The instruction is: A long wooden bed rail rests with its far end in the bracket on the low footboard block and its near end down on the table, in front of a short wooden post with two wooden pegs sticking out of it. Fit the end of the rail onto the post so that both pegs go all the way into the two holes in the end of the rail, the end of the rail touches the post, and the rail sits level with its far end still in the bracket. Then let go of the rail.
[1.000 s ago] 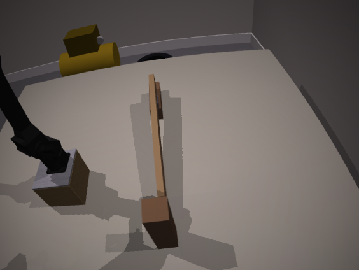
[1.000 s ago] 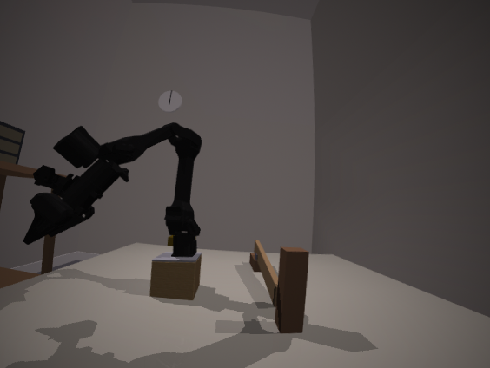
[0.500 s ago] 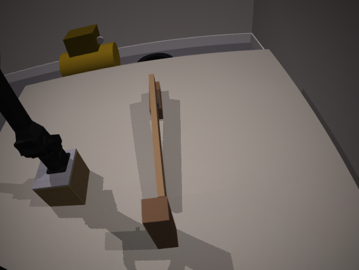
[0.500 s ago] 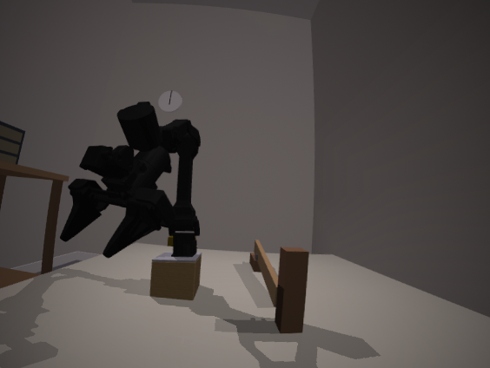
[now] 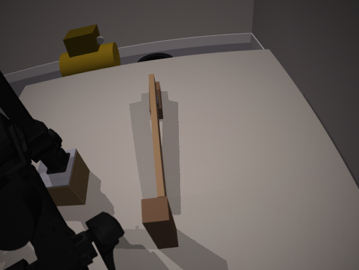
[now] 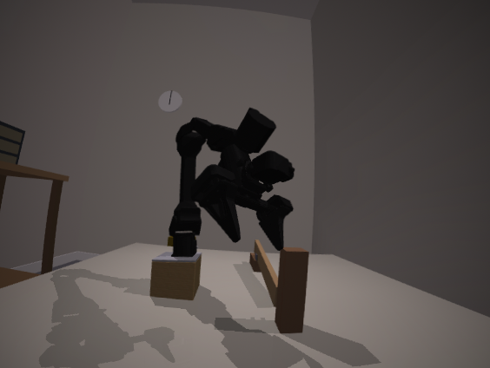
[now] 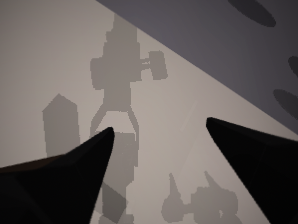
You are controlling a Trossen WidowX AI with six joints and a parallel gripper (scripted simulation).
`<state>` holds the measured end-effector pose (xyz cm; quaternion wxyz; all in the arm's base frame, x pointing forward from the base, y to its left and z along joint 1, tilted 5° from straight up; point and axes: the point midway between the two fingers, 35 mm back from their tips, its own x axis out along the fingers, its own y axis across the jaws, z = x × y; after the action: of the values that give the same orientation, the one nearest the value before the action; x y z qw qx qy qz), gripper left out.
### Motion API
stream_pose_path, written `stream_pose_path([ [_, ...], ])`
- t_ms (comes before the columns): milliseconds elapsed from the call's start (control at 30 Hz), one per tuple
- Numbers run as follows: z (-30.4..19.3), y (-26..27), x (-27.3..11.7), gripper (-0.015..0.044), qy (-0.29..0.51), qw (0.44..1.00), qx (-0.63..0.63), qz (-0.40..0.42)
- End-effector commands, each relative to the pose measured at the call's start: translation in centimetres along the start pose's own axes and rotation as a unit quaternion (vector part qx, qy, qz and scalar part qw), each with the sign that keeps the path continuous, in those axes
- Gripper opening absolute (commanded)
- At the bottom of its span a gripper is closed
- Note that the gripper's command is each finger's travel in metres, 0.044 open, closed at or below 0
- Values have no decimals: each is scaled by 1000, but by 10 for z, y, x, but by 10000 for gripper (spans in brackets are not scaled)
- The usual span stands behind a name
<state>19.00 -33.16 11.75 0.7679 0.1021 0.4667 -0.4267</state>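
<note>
The long wooden rail has its far end at the low footboard block. It slopes down to a near end low behind the wooden post. The post hides that end, so the pegs, the holes and any gap do not show. My gripper is open and empty, fingers pointing down. It hangs above the table, with one fingertip overlapping the post's top edge in the exterior view. A brown sliver behind the left finger in the wrist view is too small to name.
The arm's base stands on a wooden box left of the rail. The arm covers the lower left in the top view. The table edge crosses the wrist view. Beyond the table are a yellow object and walls.
</note>
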Motion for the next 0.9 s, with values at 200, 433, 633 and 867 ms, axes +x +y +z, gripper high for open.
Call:
stream_pose_path([
  [200,29,133,-21,440,-62,962,-246,97],
  [433,0,210,-37,440,-62,893,-411,170],
  [633,-40,246,-42,440,-38,804,-556,210],
  [867,-124,294,-63,440,-11,564,-775,283],
])
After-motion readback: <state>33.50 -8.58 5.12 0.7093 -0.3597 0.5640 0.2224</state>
